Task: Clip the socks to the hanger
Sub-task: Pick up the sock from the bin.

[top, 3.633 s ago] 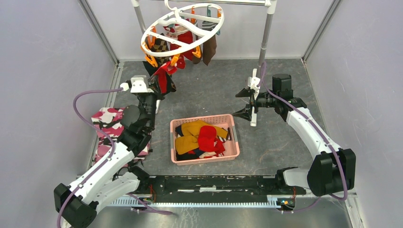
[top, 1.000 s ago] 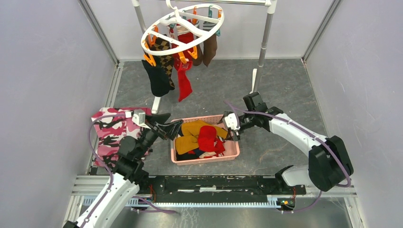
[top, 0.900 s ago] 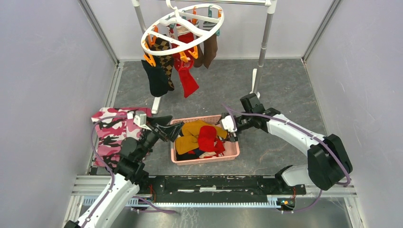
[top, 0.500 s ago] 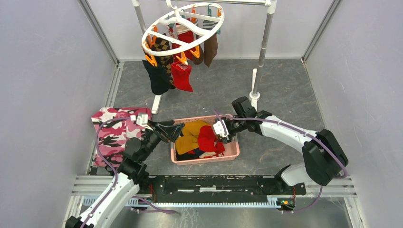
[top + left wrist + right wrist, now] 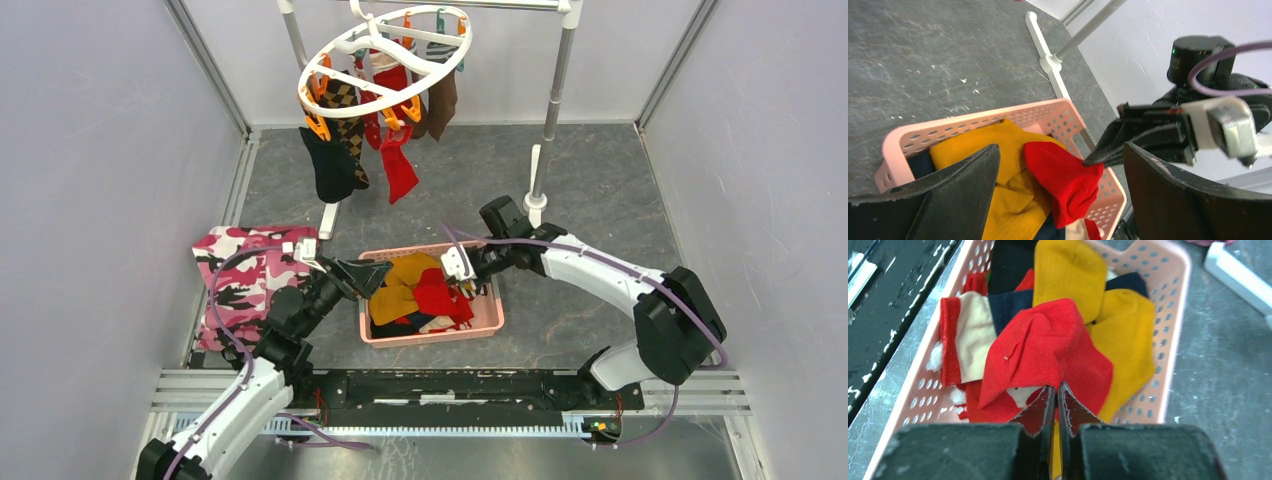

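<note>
The perforated basket (image 5: 497, 305) is pink; in it lie a red sock (image 5: 1048, 350), mustard yellow socks (image 5: 1068, 270), a navy sock (image 5: 1007, 302) and a red-and-cream sock (image 5: 963, 340). The white hanger (image 5: 345, 113) has orange clips (image 5: 317, 127) and a teal clip (image 5: 441, 20), and carries a black sock (image 5: 328, 172), a brown-tan argyle sock (image 5: 352, 140), a hanging red sock (image 5: 400, 172) and what looks like a dark brown sock (image 5: 442, 100). The camouflage cloth (image 5: 235, 268) is pink, white and black.

We find a pink perforated plastic basket (image 5: 432, 337) (image 5: 1038, 113) (image 5: 1164, 330) on the dark grey speckled table surface (image 5: 600, 180) (image 5: 923, 60) (image 5: 1228, 370), nearer its near edge and roughly midway between the side edges. Toward the left edge a pink, white and black camouflage cloth (image 5: 232, 270) lies flat (part of it is hidden from us). Along the far edge stands a metal pole rack (image 5: 560, 70) (image 5: 1088, 30) on white feet, the right foot (image 5: 536, 185) (image 5: 1040, 37) (image 5: 1238, 275) ending near the basket's far right corner. Plain pale walls (image 5: 100, 150) enclose the sides.
</note>
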You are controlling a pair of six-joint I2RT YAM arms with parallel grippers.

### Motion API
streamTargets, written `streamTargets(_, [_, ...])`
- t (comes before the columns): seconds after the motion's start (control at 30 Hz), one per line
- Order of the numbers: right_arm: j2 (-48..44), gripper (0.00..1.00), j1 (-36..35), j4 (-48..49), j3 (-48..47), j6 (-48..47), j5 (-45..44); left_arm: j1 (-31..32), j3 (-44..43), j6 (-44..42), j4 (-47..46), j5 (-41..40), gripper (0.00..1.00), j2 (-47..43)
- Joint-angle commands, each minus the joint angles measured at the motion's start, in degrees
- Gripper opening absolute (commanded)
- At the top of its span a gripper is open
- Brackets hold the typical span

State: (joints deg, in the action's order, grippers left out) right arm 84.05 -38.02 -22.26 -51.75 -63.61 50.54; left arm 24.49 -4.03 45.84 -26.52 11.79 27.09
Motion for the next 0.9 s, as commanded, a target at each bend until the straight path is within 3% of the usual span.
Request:
streamTargets(0.0, [-2.97, 0.06, 1.84, -6.15, -7.92, 3.14, 2.85, -0.22, 0.95, 4.70, -7.04, 3.82, 0.97, 1.83])
streamTargets(0.17, [-4.37, 0.05, 8.30, -13.95, -14.93, 3.64, 7.61, -0.15, 0.95, 6.85, -11.85, 6.31, 0.97, 5.34])
streamTargets(0.4, [-11.44, 0.05, 12.97, -8.65, -11.71, 6.80, 8.63, -0.13, -0.48, 13.32, -24.87, 13.61, 0.97, 17.95])
streamTargets(0.6, [-11.91, 0.06, 13.67, -8.83, -11.62, 7.11, 11.08, 1.02, -1.89, 17.73, -39.12, 17.16, 0.94, 28.29])
streamTargets(0.73, [-10.81, 0.06, 13.74, -9.20, -11.69, 7.59, 12.81, 3.12, -3.82, 15.44, -42.34, 17.38, 0.92, 30.81])
streamTargets(0.87, [-9.63, 0.07, 13.80, -8.78, -11.78, 9.39, 15.08, 7.90, -5.18, 6.64, -42.94, 17.27, 0.93, 31.66])
